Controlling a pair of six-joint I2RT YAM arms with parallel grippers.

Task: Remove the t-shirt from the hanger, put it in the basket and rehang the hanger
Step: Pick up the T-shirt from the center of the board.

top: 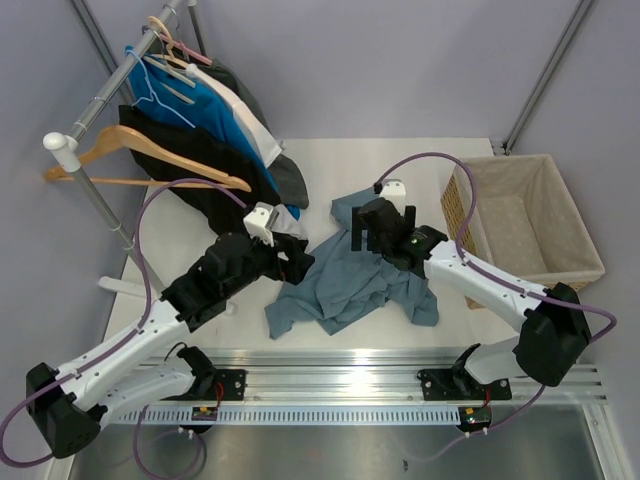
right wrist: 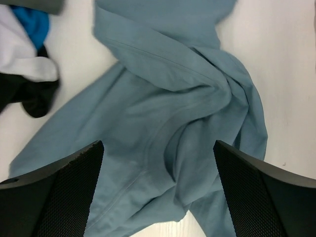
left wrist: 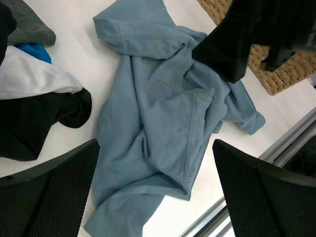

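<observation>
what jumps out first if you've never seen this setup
A crumpled blue-grey t-shirt lies mid-table, off any hanger, with the left gripper and right gripper both open above it. At the far left, a bare wooden hanger hangs on the clothes rack; a wicker basket sits at the right.

Bare table (top: 330,165) beyond the t-shirt (top: 350,285) lies open — hanging clothes (top: 200,150) crowd left, basket (top: 457,205) right.

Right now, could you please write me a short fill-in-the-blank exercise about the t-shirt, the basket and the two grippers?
The blue-grey t-shirt lies crumpled on the ___.
The wicker basket stands on the robot's ___ side.
The left gripper and the right gripper both hover with jaws ___.
Missing words: table; right; open.
</observation>
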